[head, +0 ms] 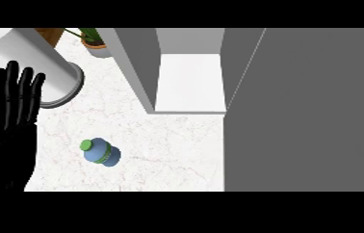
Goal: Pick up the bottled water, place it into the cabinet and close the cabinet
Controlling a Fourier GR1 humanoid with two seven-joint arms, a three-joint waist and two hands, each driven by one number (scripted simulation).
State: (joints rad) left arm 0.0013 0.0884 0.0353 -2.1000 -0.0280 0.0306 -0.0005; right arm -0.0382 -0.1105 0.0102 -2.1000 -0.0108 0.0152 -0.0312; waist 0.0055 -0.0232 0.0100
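Bottled water stood untouched on the marble counter, short of the open cabinet.
Upright, cap up, it lay right of the left hand, which rested at the view's left edge, fingers straight, holding nothing; the right hand was unseen. A white cylinder and potted plant stood behind, off the path.

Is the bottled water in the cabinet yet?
No, the bottled water sits on the counter, out in front of the open cabinet and not touching it.
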